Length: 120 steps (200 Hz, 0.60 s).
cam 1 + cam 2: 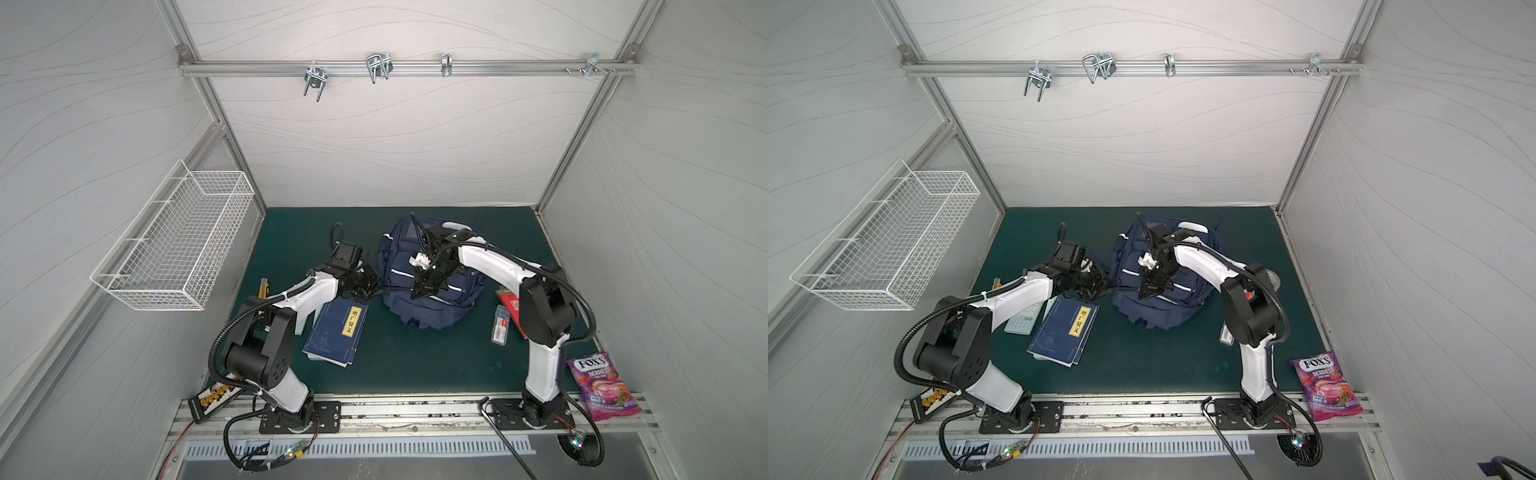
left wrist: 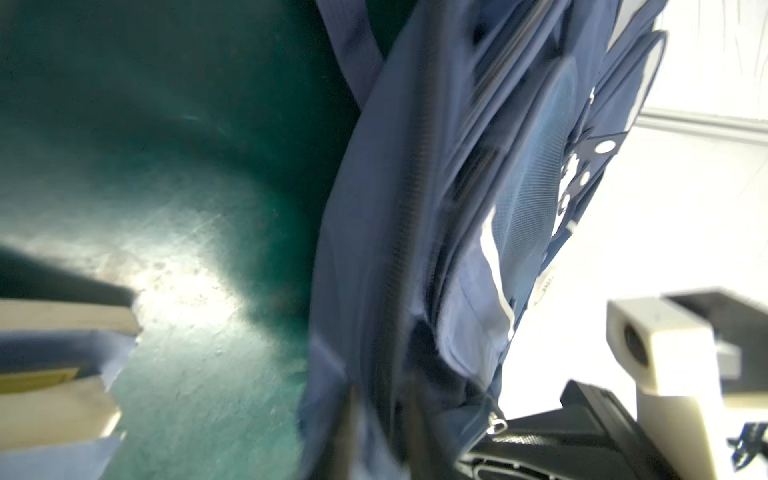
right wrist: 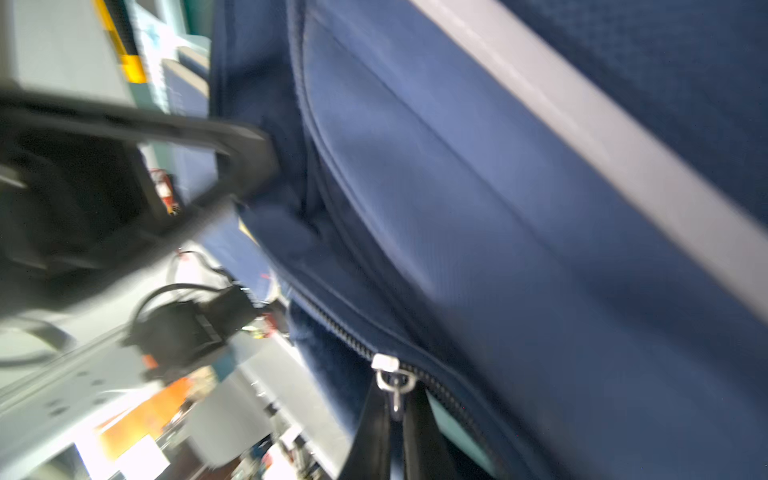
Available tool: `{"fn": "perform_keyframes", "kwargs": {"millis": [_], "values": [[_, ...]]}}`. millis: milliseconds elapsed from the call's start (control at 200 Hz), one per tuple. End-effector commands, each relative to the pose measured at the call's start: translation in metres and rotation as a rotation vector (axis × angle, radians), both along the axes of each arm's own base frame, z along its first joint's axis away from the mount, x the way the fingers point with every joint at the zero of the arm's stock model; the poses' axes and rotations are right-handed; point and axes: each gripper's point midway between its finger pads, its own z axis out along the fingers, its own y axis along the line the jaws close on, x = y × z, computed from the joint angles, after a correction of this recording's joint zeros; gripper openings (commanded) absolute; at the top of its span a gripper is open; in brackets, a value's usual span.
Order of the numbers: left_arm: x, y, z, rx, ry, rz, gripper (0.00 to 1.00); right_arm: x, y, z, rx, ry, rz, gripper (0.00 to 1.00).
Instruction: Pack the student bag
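Table (image 1: pixel 415 370), green mat, carries everything. The student bag (image 1: pixel 432 309) lies face-up at mid-back of it and looks zipped in both top views. Nothing seems to be packed yet.

Loose stuff waiting:
- blue book (image 1: pixel 336 332), just L of the bag
- purple candy bag (image 1: pixel 602 386), at the front R edge
- calculator (image 1: pixel 1023 320), beside the book and partly under the left arm
- small clear pack (image 1: pixel 500 324), R of the bag

Left fingers (image 1: pixel 368 289) sit at the bag's L side, touching or nearly touching the fabric. The wrist view is too blurred, so can't tell if they're released or pinching cloth.

Right fingers (image 1: pixel 419 293) reach over the bag's front. They're clenched on the zip pull (image 3: pixel 395 401), the metal tab caught btwn the two black tips.

Step in hand, prob.: unzipping a compartment, i.e. prep before any loading.

Next move, as I judge it:
- The right side drags the pull along the zip track and follows the curve instead of yanking straight.
- The left side braces or pins the fabric so the bag doesn't slide w/ the pull.
- The tab is small and could slip out if the pull angle is off.
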Motion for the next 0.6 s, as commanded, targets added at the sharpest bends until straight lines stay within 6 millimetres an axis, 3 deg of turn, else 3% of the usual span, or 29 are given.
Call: {"fn": "perform_keyframes", "kwargs": {"millis": [0,170,345,445,565,595], "values": [[0.044,0.02,0.009,0.021,-0.038,0.084,0.49,-0.011,-0.025,0.003,-0.067,-0.049,0.024,0.0],[0.076,0.006,-0.017,-0.032,0.013,0.049,0.53,-0.028,-0.02,0.003,-0.081,-0.047,0.064,0.0],[0.08,-0.024,-0.025,-0.103,0.006,-0.006,0.56,-0.032,-0.011,0.004,-0.086,-0.048,0.064,0.0],[0.081,-0.036,-0.032,-0.129,0.013,-0.021,0.47,-0.033,-0.007,0.005,-0.086,-0.046,0.065,0.0],[0.089,-0.043,-0.034,-0.18,-0.001,-0.013,0.43,-0.035,-0.005,0.004,-0.088,-0.035,0.061,0.0],[0.091,-0.046,-0.033,-0.188,-0.011,-0.024,0.37,-0.035,-0.005,0.004,-0.085,-0.036,0.066,0.0]]}}
